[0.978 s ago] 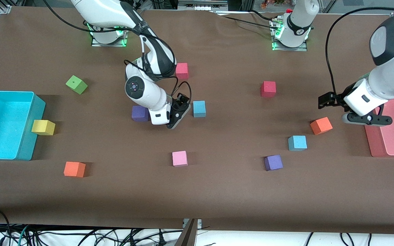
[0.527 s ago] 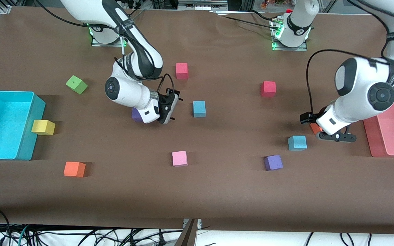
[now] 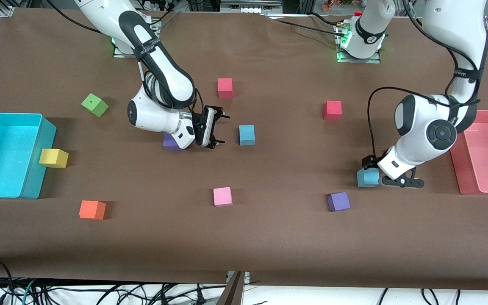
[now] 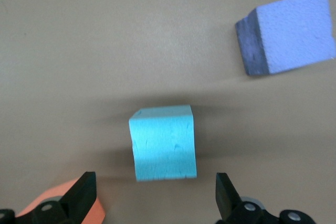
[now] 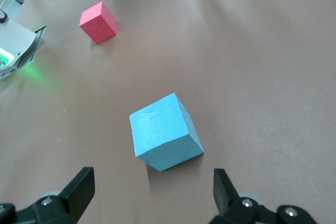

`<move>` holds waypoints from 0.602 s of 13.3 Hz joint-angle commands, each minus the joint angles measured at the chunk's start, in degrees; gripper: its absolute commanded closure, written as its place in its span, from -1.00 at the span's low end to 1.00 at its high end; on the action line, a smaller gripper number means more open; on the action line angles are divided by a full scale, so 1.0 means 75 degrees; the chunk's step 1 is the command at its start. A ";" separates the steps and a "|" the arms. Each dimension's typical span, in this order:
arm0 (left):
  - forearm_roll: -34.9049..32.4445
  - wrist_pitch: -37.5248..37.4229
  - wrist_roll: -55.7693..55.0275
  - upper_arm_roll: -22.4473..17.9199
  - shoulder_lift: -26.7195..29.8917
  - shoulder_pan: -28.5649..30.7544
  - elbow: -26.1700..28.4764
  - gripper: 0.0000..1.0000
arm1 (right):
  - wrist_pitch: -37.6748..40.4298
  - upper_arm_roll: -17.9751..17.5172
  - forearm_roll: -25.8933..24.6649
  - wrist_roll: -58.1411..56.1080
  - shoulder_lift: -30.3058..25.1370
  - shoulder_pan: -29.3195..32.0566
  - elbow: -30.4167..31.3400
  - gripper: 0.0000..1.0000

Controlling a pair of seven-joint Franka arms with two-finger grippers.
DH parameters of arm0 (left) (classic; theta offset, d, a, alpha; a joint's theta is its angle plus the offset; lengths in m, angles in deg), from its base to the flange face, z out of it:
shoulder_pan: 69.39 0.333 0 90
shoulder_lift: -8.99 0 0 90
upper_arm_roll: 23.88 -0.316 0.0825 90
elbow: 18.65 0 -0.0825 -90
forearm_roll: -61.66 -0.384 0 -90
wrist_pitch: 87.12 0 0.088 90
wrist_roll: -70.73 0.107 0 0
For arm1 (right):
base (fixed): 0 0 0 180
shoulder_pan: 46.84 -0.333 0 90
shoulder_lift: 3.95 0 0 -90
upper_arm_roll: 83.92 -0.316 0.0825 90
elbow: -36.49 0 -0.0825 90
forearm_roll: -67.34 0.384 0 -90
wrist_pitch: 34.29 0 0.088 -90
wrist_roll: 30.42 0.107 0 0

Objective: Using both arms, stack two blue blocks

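One blue block lies mid-table, and it shows in the right wrist view. My right gripper is open and empty, just beside it toward the right arm's end, and the block lies ahead of the open fingers. The second blue block lies toward the left arm's end. My left gripper is open and empty, low over it. In the left wrist view the block sits just ahead of the gap between the fingers.
A purple cube and an orange cube lie close to the second blue block. Another purple cube is under the right wrist. Red cubes, pink, orange, yellow and green cubes are scattered. A teal bin and a red tray stand at the ends.
My left gripper has come away from the red tray and down to the second blue block, now hiding the orange cube. My right gripper has swung round to face the first blue block.
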 commanded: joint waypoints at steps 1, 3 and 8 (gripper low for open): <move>-0.0017 0.0448 0.0117 -0.0049 -0.0283 -0.0065 -0.0042 -1.00 | 0.0035 -0.0151 0.0859 -0.1392 0.0284 0.0136 0.0029 -1.00; 0.0006 0.0659 0.0117 -0.0049 -0.0470 -0.0089 -0.0042 -1.00 | 0.0689 -0.0127 0.1794 -0.2414 0.0659 0.0183 -0.0042 -1.00; 0.0100 0.0940 0.0106 -0.0049 -0.0799 -0.0089 -0.0042 -1.00 | 0.0750 -0.0116 0.1999 -0.2990 0.0719 0.0195 0.0051 -1.00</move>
